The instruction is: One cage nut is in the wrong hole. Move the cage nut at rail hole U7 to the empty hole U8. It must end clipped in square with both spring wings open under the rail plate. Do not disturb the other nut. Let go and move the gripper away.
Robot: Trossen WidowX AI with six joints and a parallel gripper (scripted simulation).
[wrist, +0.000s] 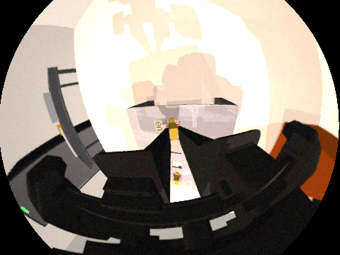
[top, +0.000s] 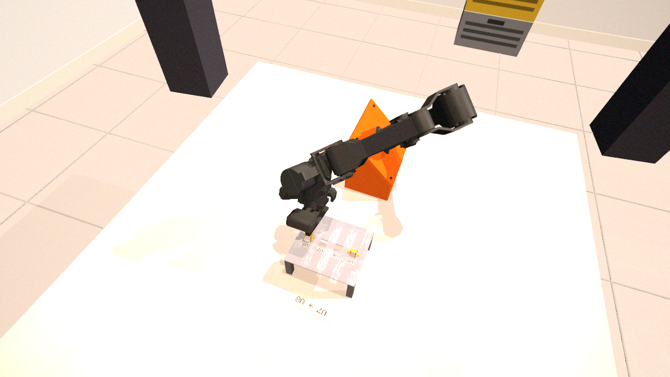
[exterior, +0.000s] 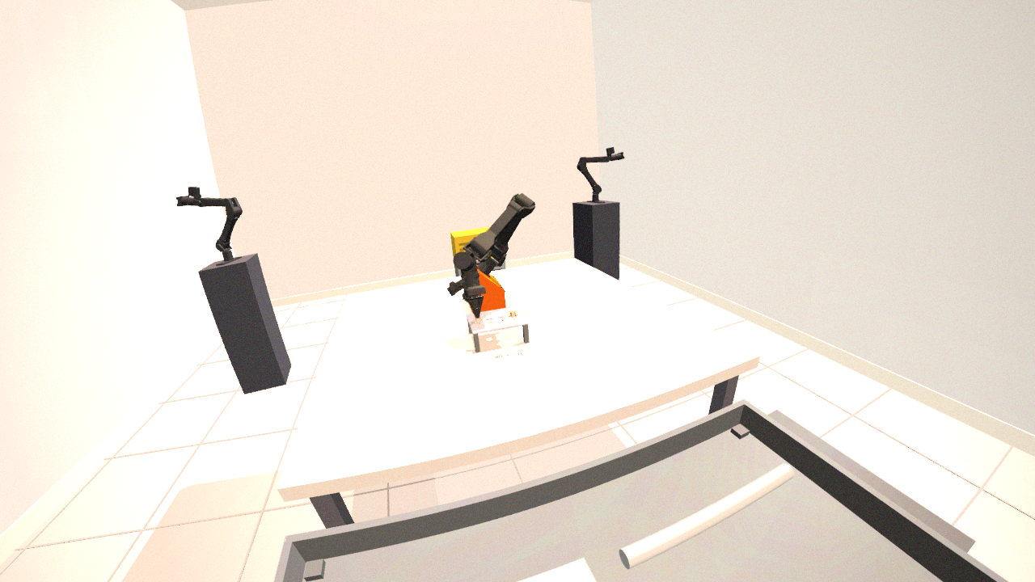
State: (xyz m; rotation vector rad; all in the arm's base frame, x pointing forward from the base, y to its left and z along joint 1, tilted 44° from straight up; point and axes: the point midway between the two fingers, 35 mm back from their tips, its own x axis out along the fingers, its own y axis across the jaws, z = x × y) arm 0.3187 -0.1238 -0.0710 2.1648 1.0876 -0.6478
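Rail plate (top: 323, 269) (exterior: 500, 326) (wrist: 209, 120) streaky, metal-like; arm (top: 391, 138) (exterior: 499, 235) matt blk, plastic-like w/ smooth orange base (top: 367, 187) (exterior: 493, 295) (wrist: 327, 163).

The black six-joint arm (top: 360, 152) (exterior: 499, 235) arches toward the table's near edge, its gripper (top: 308, 231) (exterior: 477, 317) (wrist: 174, 132) angled downward, fingers nearly together, pinching something narrow.
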